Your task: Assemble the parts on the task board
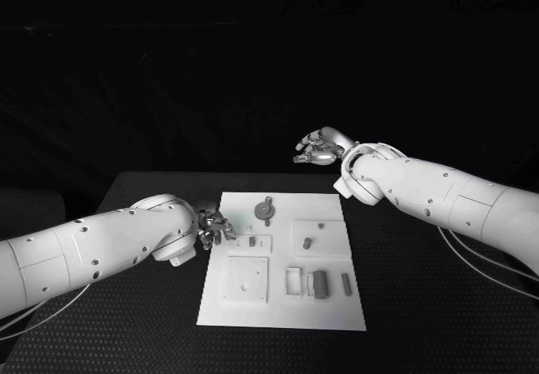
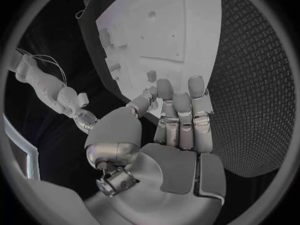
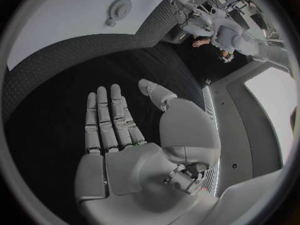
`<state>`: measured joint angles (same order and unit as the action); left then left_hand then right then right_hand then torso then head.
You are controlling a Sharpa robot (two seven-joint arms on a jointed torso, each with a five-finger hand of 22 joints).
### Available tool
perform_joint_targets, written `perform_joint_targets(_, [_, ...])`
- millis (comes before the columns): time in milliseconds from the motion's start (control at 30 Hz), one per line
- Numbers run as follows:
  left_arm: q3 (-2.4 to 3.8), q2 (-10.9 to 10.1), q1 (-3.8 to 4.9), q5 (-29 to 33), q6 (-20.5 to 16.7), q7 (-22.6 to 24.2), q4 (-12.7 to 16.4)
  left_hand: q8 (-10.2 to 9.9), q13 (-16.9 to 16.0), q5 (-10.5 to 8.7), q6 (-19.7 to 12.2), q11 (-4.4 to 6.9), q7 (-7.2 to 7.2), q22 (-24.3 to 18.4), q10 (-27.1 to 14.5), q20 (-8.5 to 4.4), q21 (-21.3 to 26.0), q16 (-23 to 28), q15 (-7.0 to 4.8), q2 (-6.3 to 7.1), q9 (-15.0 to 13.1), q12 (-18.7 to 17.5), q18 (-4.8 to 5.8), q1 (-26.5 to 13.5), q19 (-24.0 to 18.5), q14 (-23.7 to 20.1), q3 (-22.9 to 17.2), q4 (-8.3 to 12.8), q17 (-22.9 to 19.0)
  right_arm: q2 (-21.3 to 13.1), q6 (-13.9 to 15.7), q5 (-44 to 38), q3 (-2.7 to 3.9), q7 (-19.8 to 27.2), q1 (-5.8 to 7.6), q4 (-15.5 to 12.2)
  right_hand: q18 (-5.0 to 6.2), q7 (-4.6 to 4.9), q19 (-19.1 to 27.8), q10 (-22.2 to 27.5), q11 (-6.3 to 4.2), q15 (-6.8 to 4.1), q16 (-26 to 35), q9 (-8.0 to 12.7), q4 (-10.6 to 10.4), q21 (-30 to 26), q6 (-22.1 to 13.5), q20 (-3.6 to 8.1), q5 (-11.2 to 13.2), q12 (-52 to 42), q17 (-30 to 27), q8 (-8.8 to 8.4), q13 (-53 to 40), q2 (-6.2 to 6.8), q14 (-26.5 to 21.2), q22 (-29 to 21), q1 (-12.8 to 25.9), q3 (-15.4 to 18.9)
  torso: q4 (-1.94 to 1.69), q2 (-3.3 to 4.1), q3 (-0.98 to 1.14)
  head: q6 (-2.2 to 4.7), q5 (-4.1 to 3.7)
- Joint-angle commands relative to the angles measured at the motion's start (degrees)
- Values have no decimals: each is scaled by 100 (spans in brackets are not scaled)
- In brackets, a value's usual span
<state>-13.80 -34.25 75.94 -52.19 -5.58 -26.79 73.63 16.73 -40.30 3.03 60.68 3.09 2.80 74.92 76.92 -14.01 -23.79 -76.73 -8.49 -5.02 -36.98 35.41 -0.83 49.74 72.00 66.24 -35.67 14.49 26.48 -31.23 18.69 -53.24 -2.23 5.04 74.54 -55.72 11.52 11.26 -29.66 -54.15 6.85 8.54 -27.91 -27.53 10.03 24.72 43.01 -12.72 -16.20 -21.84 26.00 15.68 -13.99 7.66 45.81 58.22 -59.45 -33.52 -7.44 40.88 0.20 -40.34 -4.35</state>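
A white task board (image 1: 281, 312) lay flat in the middle of a black tabletop (image 1: 427, 312), seen from above. Small grey parts (image 1: 320, 284) sat on it — a round piece (image 1: 264, 209) near the far edge, a short peg on a square block to the right, and a few upright bars nearer the robot.

The left hand (image 1: 213, 227) hovered at the board's left edge, its fingers (image 2: 181, 115) curled toward the thumb, reaching just over the rim. It probably held something, and whether it touched the board could not be told.

The right hand (image 1: 318, 148) was raised beyond the board's far right corner, well apart from the parts. In its wrist view the palm lay flat and the fingers (image 3: 109, 115) were straight and close together — empty, over bare tabletop.
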Motion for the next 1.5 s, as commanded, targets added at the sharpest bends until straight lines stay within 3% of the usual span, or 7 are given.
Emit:
perform_joint_targets(33, [3,46,-46,-258,-86,-25,-42,21,-7,16,218,-1,49,143,60,-26,-41,-34,-49,-68,4,21,72,-9,5,8,-15,20,-8,1,-116,100,1,142,-6,-19,-74,73,57,291,302,46,70,9,-13,-64,-55,-13,-24,36,-10,24,64,-35,4,-21,-2,36,2,6,2,-16,-5])
perform_joint_targets(1067, [7,411,-205,-565,152,-52,-488,50,-41,71,350,43,3,143,149,-65,-151,-107,-93,-131,-2,88,71,-211,57,86,-65,55,-7,-44,-79,102,1,150,-31,-193,-158,109,281,207,313,105,285,49,-19,-304,-72,-45,-24,118,14,38,297,-19,16,-27,-53,86,-2,15,10,-53,-76])
perform_joint_targets(1500, [9,477,-225,-644,255,-61,-540,69,-63,90,399,63,-18,144,176,-84,-202,-145,-113,-134,-12,127,68,-287,83,116,-88,65,-4,-51,-70,103,1,159,-33,-215,-180,114,327,195,314,117,314,57,-22,-343,-72,-48,-23,128,26,41,336,-14,25,-14,-63,97,-2,17,8,-59,-97])
